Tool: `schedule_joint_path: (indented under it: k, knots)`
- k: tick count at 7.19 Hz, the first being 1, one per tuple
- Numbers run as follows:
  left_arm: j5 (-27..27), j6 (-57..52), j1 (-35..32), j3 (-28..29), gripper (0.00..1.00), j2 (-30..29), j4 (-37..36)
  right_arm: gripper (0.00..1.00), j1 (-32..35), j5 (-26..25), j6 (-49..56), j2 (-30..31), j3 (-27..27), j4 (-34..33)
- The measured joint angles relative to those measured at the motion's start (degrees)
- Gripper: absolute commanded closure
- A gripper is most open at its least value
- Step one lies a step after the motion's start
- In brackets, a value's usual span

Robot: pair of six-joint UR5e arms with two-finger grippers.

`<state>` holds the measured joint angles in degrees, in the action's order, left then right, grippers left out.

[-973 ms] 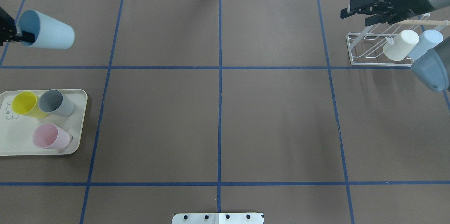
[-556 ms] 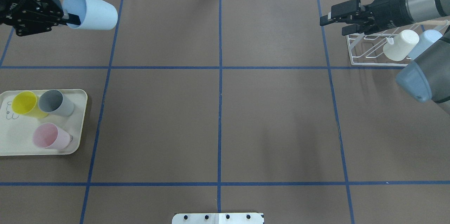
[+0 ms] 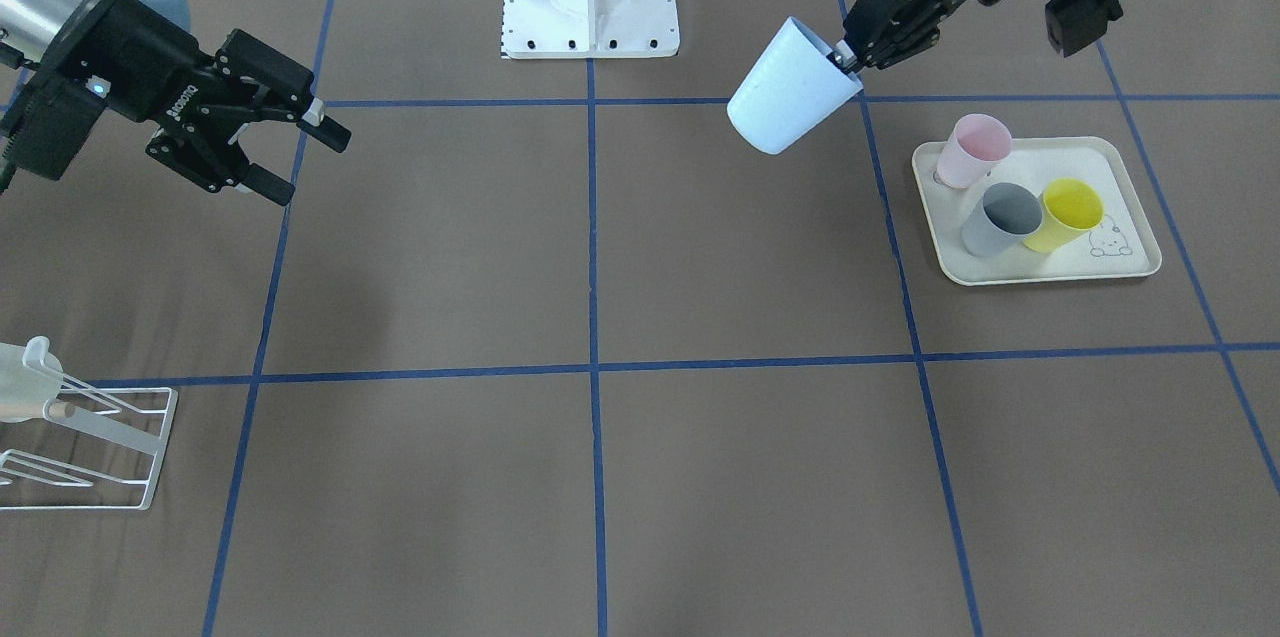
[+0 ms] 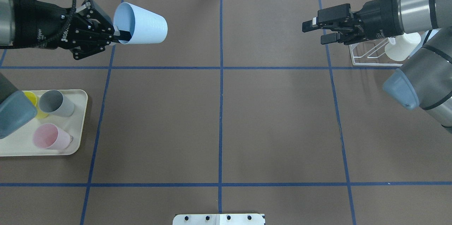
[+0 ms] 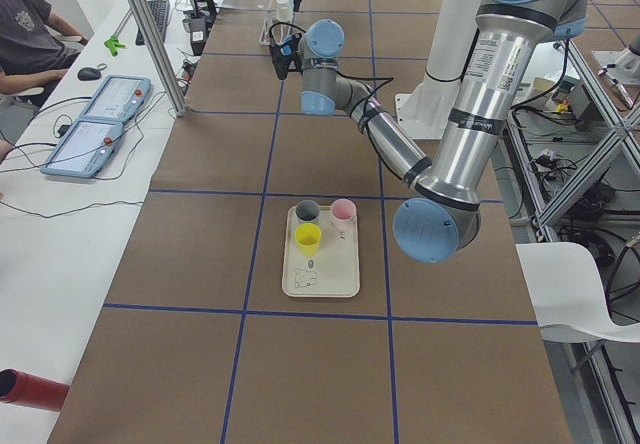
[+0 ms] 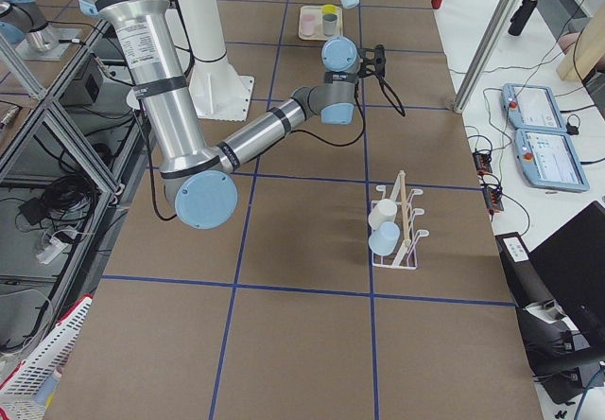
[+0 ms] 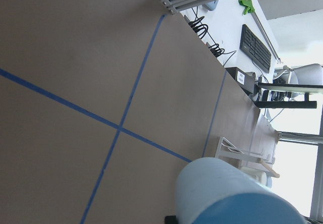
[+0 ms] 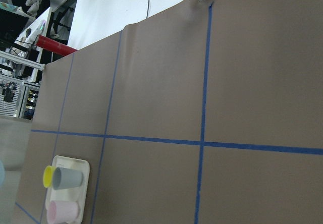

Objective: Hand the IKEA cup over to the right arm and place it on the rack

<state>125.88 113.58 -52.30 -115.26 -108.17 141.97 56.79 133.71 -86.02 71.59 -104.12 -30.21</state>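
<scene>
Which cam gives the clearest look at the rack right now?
Exterior right: the whole rack shows, holding two cups. Overhead, the right arm covers most of it; front-facing crops it at the frame edge; left wrist catches one corner; right wrist misses it.

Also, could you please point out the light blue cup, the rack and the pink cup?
light blue cup (image 4: 148, 27): overhead exterior view, outer side wall.
rack (image 3: 100, 425): exterior front-facing view, slanted wire prongs.
pink cup (image 3: 968, 162): exterior front-facing view, outer side wall.
</scene>
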Motion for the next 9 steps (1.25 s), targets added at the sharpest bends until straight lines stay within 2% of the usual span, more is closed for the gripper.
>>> schedule_joint_path:
  k: [2,4,6,7,9]
  knots:
    - [-0.4,6.4,3.5,2.3,1.00,-2.2,6.5,0.02,-1.0,0.1,-11.5,-1.8,0.1,8.3]
    - [-3.7,13.1,5.1,2.8,1.00,-3.2,11.4,0.03,-2.3,-1.0,-22.1,-4.0,0.1,15.7]
    - [-8.4,21.1,7.1,3.0,1.00,-3.8,17.0,0.04,-6.9,-8.5,-31.8,-5.1,0.3,25.4]
    - [-9.3,22.7,7.5,2.9,1.00,-4.0,18.8,0.03,-9.2,-12.6,-35.0,-5.3,0.5,29.4]
    - [-9.7,28.4,8.3,2.9,1.00,-4.6,23.9,0.02,-11.8,-17.5,-36.9,-5.8,1.0,34.4]
